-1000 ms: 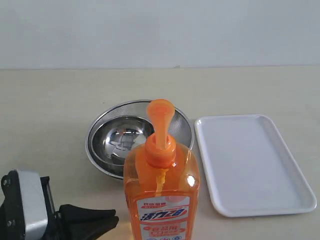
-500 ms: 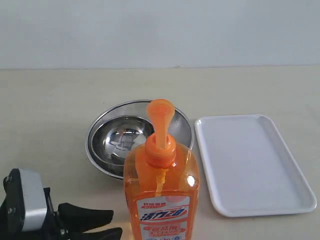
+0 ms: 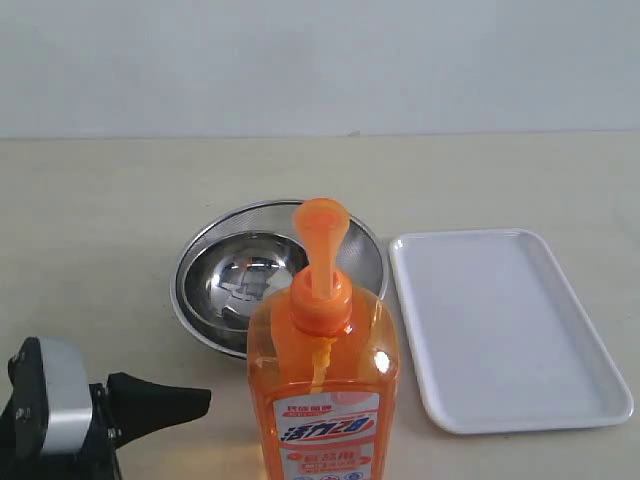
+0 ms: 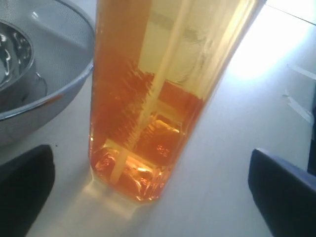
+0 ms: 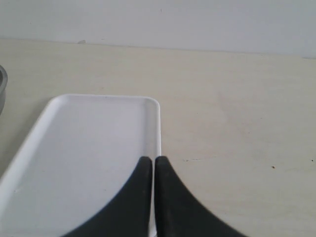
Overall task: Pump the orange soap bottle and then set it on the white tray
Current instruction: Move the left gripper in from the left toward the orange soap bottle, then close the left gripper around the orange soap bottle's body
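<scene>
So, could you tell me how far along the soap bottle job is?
Nothing shows done. The bottle stands on the table, pump up, off the tray. The left fingers are open but short of it, not gripping. Pumping cannot be confirmed; placing remains.

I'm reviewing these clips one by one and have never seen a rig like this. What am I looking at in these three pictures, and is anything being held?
This is a robot with two arms, each ending in a two-fingered gripper. The wide picture comes from a camera off the arms. The other two come from cameras on the wrists. On the beige table stand the orange soap bottle, a steel bowl behind it and the white tray to the right. The left gripper is open, with its fingertips still short of the bottle. The right gripper is shut short of the tray. Nothing is held.
</scene>
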`<state>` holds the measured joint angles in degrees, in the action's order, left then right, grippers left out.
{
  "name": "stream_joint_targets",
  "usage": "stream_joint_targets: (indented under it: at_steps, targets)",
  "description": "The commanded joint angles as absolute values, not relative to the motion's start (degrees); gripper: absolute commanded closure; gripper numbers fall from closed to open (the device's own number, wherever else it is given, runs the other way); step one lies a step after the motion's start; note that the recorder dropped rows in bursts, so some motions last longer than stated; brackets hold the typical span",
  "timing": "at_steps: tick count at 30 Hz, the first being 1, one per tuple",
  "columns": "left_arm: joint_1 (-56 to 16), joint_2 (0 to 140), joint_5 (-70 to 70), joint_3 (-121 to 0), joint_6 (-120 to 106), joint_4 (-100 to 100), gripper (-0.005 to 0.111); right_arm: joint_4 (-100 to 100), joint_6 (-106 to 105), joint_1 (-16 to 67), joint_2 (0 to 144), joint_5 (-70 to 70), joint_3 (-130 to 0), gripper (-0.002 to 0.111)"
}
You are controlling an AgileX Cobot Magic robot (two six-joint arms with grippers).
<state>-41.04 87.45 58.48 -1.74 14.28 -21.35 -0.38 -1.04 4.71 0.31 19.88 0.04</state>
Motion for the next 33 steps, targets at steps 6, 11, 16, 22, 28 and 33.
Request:
stream_joint_targets:
  at_steps: [6,11,16,22,28,33]
  targets:
    - [-41.26,87.67,61.83,-1.63,4.72,-19.41,-0.001,-0.32,-1.15,4.50,0.00,19.10,0.00,0.109]
    - [-41.26,87.67,61.45,-5.65,2.80,-19.14,0.012,-0.32,-1.15,4.50,0.00,19.10,0.00,0.109]
    - [-41.26,87.67,58.64,-8.25,2.53,-18.96,0.047,-0.32,-1.15,4.50,0.00,19.10,0.00,0.109]
    - [-41.26,87.67,50.58,-8.25,2.11,-16.04,0.049,-0.32,-1.15,4.50,0.00,19.10,0.00,0.109]
    - [-41.26,87.67,51.55,-8.25,2.11,-17.44,0.019,-0.32,-1.15,4.50,0.00,19.10,0.00,0.109]
    - [-41.26,87.67,50.68,-8.25,2.84,-17.33,0.002,-0.32,-1.15,4.50,0.00,19.10,0.00,0.109]
